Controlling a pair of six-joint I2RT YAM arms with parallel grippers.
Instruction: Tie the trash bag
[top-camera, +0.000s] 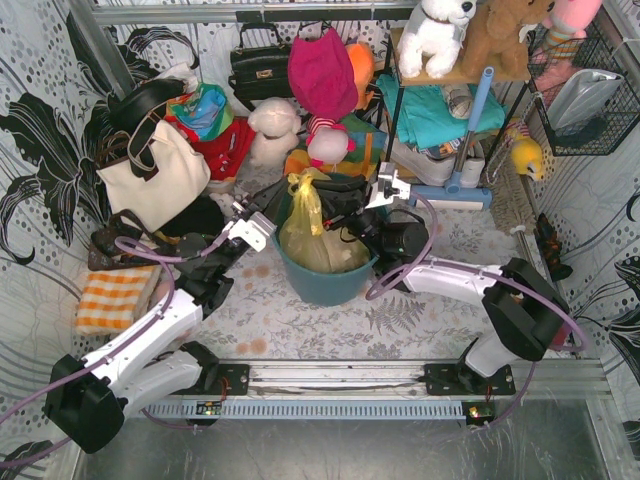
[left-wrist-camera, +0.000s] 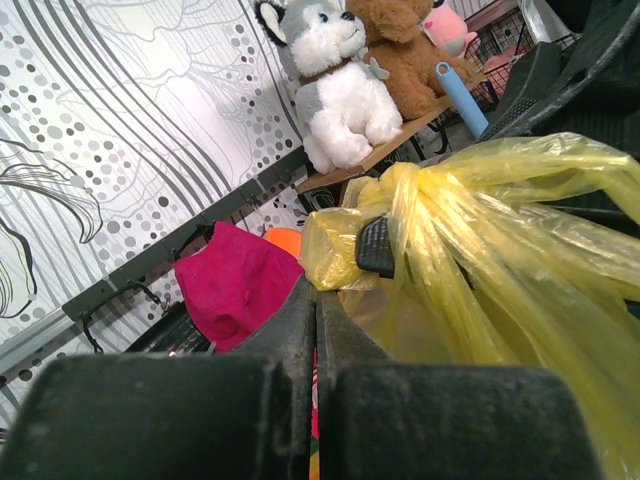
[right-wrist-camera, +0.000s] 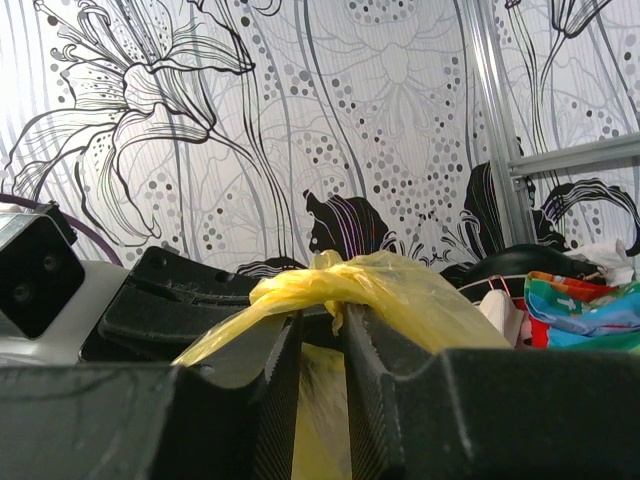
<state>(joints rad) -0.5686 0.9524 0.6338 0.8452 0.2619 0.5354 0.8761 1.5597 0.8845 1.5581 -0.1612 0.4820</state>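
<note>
The yellow trash bag (top-camera: 318, 243) sits in the teal bin (top-camera: 325, 285), its handles knotted at the top (top-camera: 305, 184). My left gripper (top-camera: 268, 226) is at the bag's left side. In the left wrist view its jaws (left-wrist-camera: 317, 297) are pressed together, with a yellow handle end (left-wrist-camera: 328, 245) at their tips. My right gripper (top-camera: 352, 218) is at the bag's right side. In the right wrist view its jaws (right-wrist-camera: 322, 322) stand narrowly apart under the knot (right-wrist-camera: 335, 283). A handle strip (right-wrist-camera: 225, 335) drapes over the left finger.
A cream tote (top-camera: 155, 172), a black handbag (top-camera: 260, 68), plush toys (top-camera: 275, 130) and a pink hat (top-camera: 322, 75) crowd the back. A shelf with toys (top-camera: 440, 40) and a wire basket (top-camera: 585, 95) stand back right. An orange checked cloth (top-camera: 112, 298) lies at the left.
</note>
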